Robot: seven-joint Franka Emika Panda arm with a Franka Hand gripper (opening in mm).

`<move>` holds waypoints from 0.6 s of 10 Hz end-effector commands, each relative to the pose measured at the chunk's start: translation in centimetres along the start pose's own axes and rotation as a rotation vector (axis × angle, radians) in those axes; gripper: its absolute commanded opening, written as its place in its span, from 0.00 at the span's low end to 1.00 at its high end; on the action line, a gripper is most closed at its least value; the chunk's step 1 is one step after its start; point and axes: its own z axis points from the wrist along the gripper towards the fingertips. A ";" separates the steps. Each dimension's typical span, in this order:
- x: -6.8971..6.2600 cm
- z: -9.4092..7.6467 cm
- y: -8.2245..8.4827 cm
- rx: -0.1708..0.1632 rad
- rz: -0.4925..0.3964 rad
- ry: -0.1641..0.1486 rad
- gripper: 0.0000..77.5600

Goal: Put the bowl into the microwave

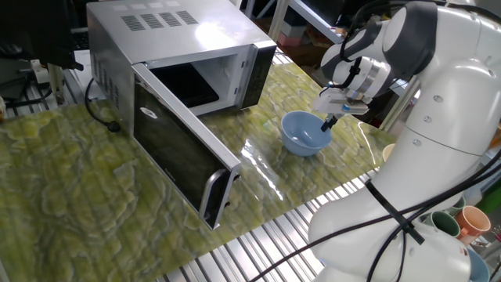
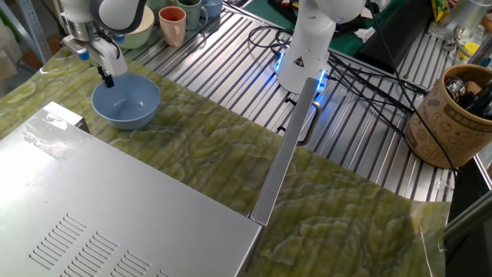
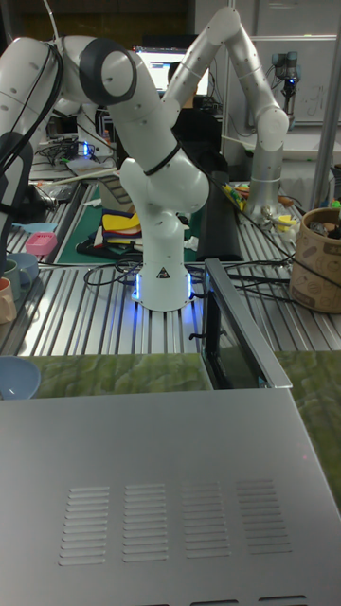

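Observation:
The light-blue bowl (image 1: 304,135) (image 2: 127,104) rests on the green mat to the right of the microwave (image 1: 180,39) (image 2: 115,223). The microwave door (image 1: 176,145) stands wide open and the cavity behind it looks empty. My gripper (image 1: 329,121) (image 2: 108,79) points down at the bowl's far rim, its dark fingers pinched close together on that rim. In the tall fixed view only a sliver of the bowl (image 3: 14,377) shows at the left edge, beyond the microwave top (image 3: 170,492), and the gripper is out of sight.
Mugs (image 2: 172,25) and a cream bowl (image 2: 137,31) stand on the slatted surface just behind the bowl. A brown holder (image 2: 453,115) sits at the far right. My arm's base (image 2: 307,46) and cables lie beside the door's edge (image 2: 284,154).

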 end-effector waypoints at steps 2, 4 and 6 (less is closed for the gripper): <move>0.8 -5.2 3.2 -0.003 0.135 0.001 0.01; 0.7 -5.3 3.2 -0.004 0.137 -0.001 0.01; 0.6 -5.2 3.3 -0.015 0.176 -0.009 0.01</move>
